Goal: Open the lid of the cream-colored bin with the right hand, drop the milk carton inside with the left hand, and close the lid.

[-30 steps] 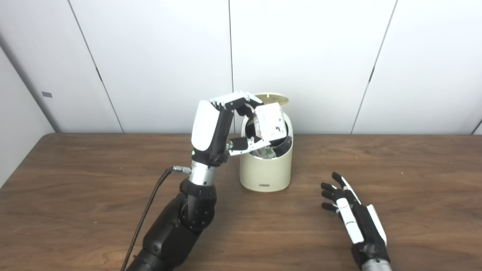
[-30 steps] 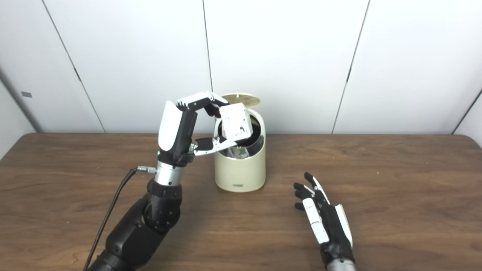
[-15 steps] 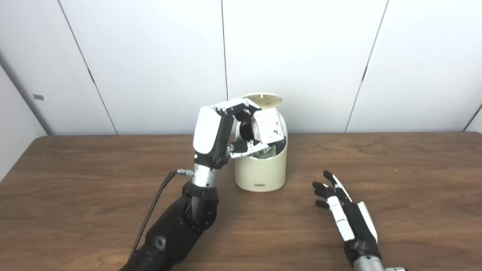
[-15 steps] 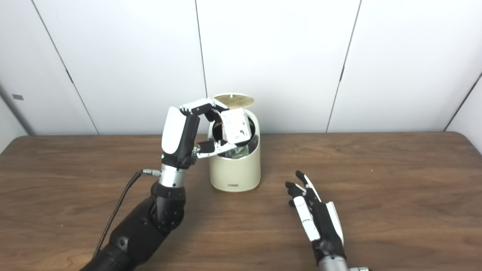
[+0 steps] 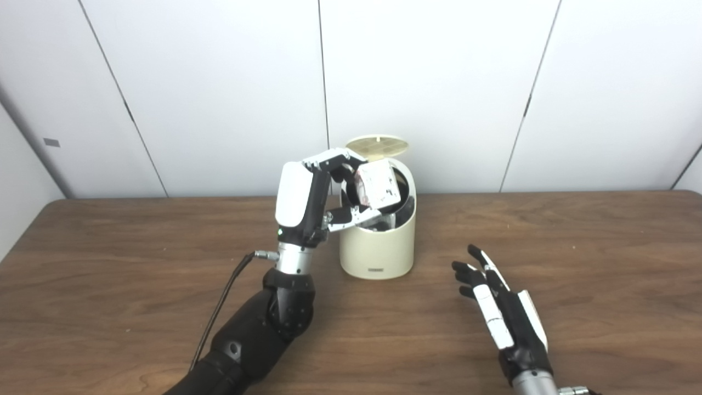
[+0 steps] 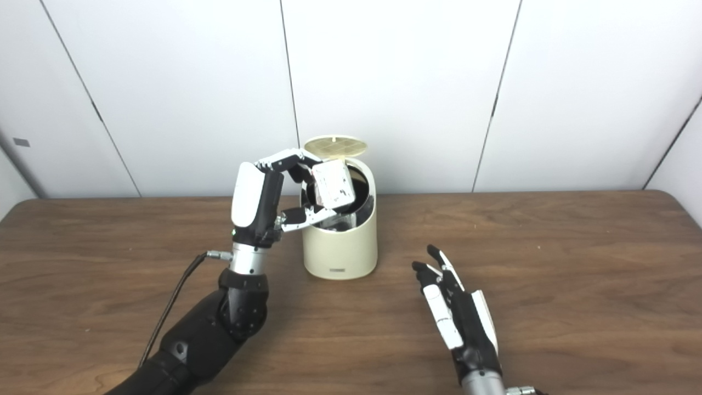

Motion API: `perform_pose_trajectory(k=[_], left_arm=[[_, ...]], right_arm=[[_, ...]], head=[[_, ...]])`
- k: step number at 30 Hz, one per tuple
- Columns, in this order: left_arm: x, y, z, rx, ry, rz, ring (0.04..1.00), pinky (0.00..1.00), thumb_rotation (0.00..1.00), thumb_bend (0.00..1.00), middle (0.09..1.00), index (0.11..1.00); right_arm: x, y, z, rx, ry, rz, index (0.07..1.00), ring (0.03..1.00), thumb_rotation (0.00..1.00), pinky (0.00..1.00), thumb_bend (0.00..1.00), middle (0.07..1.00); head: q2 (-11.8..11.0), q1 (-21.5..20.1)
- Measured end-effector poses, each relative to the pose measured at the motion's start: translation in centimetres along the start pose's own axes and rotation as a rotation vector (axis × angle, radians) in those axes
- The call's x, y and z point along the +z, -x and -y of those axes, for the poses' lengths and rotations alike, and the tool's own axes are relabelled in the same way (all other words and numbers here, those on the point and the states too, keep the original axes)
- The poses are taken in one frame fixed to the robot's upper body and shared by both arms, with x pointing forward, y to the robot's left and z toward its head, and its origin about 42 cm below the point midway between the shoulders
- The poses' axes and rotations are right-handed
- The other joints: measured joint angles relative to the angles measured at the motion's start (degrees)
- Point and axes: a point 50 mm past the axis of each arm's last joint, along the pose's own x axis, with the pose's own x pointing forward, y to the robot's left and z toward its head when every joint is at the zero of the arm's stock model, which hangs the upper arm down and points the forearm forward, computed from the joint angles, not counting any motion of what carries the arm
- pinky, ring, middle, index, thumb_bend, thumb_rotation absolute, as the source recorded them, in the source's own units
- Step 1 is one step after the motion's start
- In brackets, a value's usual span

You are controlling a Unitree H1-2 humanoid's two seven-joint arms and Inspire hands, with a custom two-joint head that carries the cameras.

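The cream-colored bin (image 5: 377, 247) stands at the middle back of the wooden table, its round lid (image 5: 377, 145) tipped up and open behind the mouth. My left hand (image 5: 315, 195) is raised at the bin's left rim, shut on the white milk carton (image 5: 376, 185), which hangs tilted over the dark opening and partly inside it. Fingers press the carton's top and the thumb its underside. My right hand (image 5: 502, 310) rests open near the table on the right front, fingers spread, holding nothing, well apart from the bin.
The brown wooden table (image 5: 603, 247) runs wide on both sides of the bin. White wall panels (image 5: 439, 82) stand close behind it. A black cable (image 5: 225, 304) hangs from my left wrist down toward the front edge.
The camera has shifted, moving the whole picture left. My left hand has lowered the carton a little deeper into the bin's mouth. The right hand stays open in place.
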Motion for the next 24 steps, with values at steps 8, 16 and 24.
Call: perform_pose_trajectory(k=[8, 16, 24], left_arm=[[-0.5, -0.16, 0.01, 0.002, 0.039, -0.066, 0.438, 0.35, 0.0, 0.48, 0.514, 0.479], [-0.33, -0.25, -0.12, -0.044, 0.096, -0.118, 0.4, 0.37, 0.0, 0.49, 0.5, 0.55], [0.01, -0.71, -0.57, -0.077, 0.102, -0.137, 0.449, 0.4, 0.02, 0.99, 0.538, 0.578]], right_arm=[[0.04, 0.01, 0.01, 0.0, -0.002, 0.001, 0.933, 0.843, 0.95, 0.8, 0.51, 0.823], [0.21, 0.04, 0.05, 0.001, -0.007, 0.005, 0.931, 0.834, 0.94, 0.79, 0.49, 0.814], [0.26, 0.07, 0.0, 0.022, -0.038, 0.005, 0.939, 0.85, 0.94, 0.8, 0.52, 0.812]], head=[[0.35, -0.09], [0.88, 1.05], [1.14, 0.79]])
